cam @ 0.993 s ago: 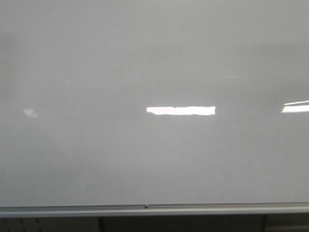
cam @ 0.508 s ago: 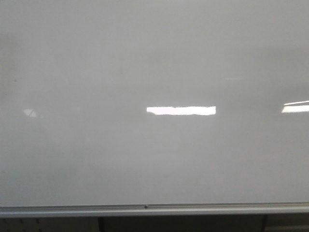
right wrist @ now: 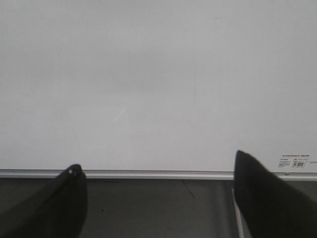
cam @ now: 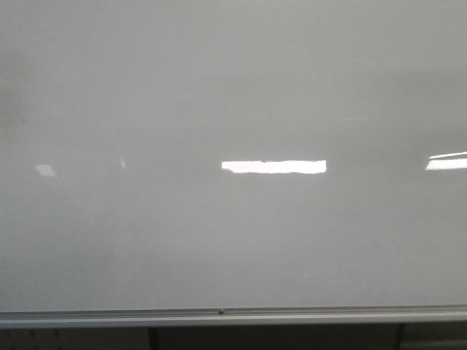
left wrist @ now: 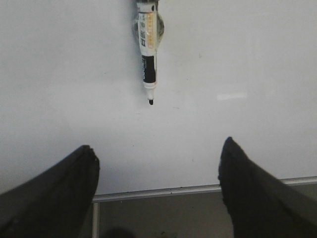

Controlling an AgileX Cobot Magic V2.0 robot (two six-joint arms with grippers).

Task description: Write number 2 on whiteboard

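Observation:
The whiteboard (cam: 233,87) fills the front view, glossy grey-white, with a silver rail (cam: 233,316) along its lower edge. No number 2 shows on it. In the left wrist view a white and black marker (left wrist: 148,49) hangs on the whiteboard (left wrist: 247,59), uncapped tip pointing toward the rail. My left gripper (left wrist: 158,158) is open and empty, its black fingers (left wrist: 74,183) apart from the marker. My right gripper (right wrist: 158,173) is open and empty before the whiteboard (right wrist: 158,74), near its rail. Neither gripper shows in the front view.
Bright rectangular light reflections (cam: 273,167) lie on the board. A small label sticker (right wrist: 294,160) sits at the board's lower corner in the right wrist view. Dark space (right wrist: 158,208) lies below the rail.
Only the faint reflections at the board's left have shifted a little. The board itself looks the same.

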